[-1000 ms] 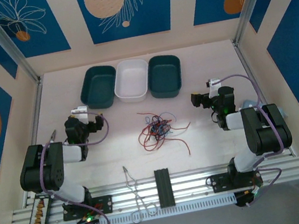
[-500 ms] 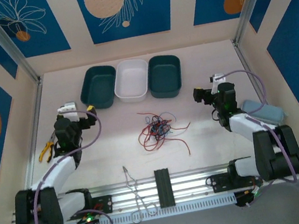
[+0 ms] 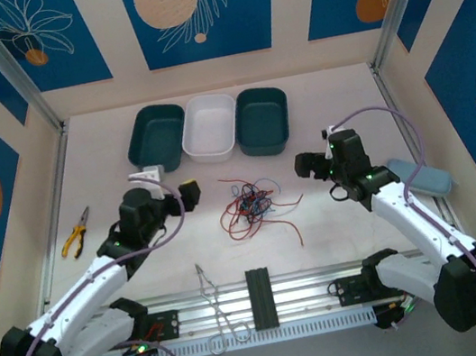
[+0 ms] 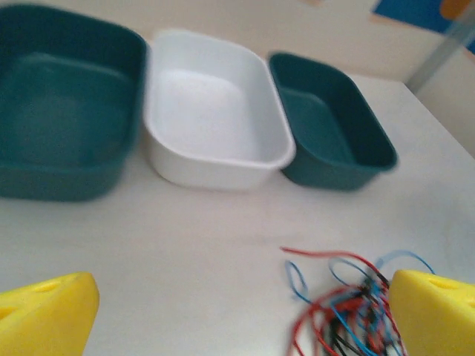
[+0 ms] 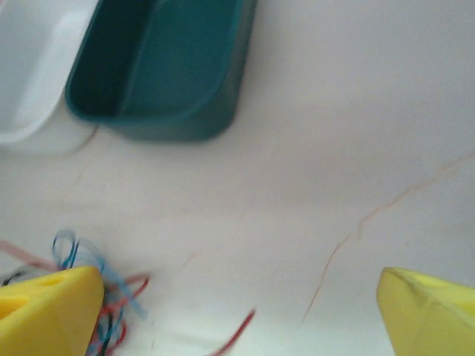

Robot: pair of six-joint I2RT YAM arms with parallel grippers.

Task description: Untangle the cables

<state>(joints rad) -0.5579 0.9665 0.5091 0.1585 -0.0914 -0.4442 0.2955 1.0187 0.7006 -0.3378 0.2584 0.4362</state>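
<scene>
The cables (image 3: 250,205) lie in a tangled heap of thin red, blue and black strands in the middle of the table, with red ends trailing right and toward the near edge. My left gripper (image 3: 188,194) hovers just left of the heap, open and empty. In the left wrist view the cables (image 4: 349,304) sit by its right yellow fingertip (image 4: 434,311). My right gripper (image 3: 307,164) hangs open to the right of the heap. In the right wrist view the cables (image 5: 111,285) peek out beside its left fingertip (image 5: 48,311).
Three trays stand in a row at the back: teal (image 3: 156,137), white (image 3: 209,126), teal (image 3: 263,119). Yellow-handled pliers (image 3: 75,233) lie at the left edge. A pair of ring-handled metal tongs and a black block (image 3: 262,297) rest on the front rails. A blue-grey object (image 3: 425,176) lies far right.
Both arms have unfolded and swung inward toward the heap, the left reaching right, the right reaching left. The pliers have come into view. The cables have not moved.
</scene>
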